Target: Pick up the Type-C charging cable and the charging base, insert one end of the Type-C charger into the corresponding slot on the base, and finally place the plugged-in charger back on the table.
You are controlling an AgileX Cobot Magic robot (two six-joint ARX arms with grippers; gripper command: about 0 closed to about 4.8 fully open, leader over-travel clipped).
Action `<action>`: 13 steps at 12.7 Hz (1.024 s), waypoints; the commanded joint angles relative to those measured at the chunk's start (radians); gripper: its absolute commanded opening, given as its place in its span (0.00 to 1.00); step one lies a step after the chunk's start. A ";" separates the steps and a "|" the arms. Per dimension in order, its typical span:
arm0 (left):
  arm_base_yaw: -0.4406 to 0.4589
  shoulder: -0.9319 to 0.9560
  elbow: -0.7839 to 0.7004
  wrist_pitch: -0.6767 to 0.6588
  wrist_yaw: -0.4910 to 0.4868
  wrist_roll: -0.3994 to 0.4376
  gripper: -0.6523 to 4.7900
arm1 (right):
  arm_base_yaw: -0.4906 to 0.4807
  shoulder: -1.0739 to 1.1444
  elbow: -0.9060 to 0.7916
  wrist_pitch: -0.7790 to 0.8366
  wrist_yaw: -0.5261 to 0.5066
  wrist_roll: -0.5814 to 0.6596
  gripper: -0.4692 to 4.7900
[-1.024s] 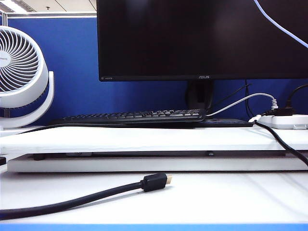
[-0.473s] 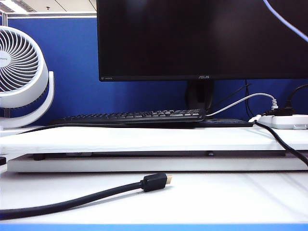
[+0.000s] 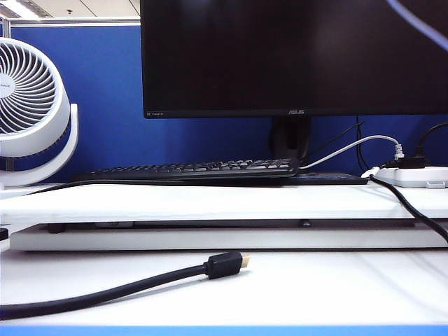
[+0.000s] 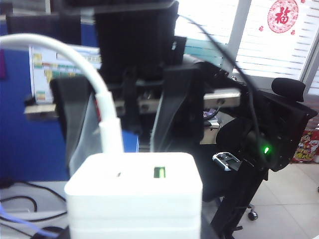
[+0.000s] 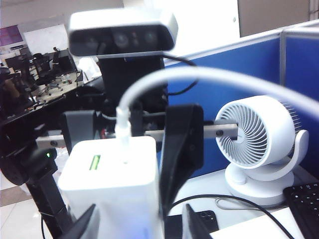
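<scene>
Charger block held aloft with its cable plugged in, both arms above the desk.

Left gripper point(image 5: 130, 144) pinches the small white boxy plastic charging base point(image 5: 112, 189) by its side edges, and the thin white Type-C charging cable point(image 5: 199, 74) is seated in its face. Right gripper point(image 5: 138, 224) faces it with fingers spread either side, touching neither. On the wide white table point(image 3: 294, 287), bare surface runs between the raised shelf board's point(image 3: 210, 199) front edge and the thick black gold-tipped cable point(image 3: 140, 285).

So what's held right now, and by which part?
Left gripper grips the small white rectangular charger block by its sides; right gripper is open, holding nothing.
</scene>
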State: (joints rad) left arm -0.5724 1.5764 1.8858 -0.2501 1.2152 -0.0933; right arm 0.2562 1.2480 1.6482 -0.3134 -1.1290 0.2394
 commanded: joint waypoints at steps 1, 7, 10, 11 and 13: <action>0.001 -0.006 0.007 -0.163 -0.218 0.084 0.11 | -0.036 -0.026 0.003 0.004 0.006 0.000 0.51; -0.009 0.217 0.006 -0.724 -0.622 0.172 0.11 | -0.035 -0.044 0.003 0.006 0.012 0.000 0.51; -0.061 0.456 0.006 -0.738 -0.772 0.172 0.11 | -0.035 -0.044 0.003 0.004 0.013 0.000 0.51; -0.072 0.525 0.006 -0.698 -0.811 0.171 0.11 | -0.035 -0.044 0.003 0.004 0.014 0.000 0.51; -0.088 0.555 0.006 -0.649 -0.858 0.164 0.34 | -0.035 -0.044 0.003 0.003 0.017 0.001 0.51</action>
State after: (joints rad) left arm -0.6533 2.1357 1.8854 -0.9222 0.3824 0.0742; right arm 0.2207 1.2079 1.6482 -0.3161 -1.1149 0.2394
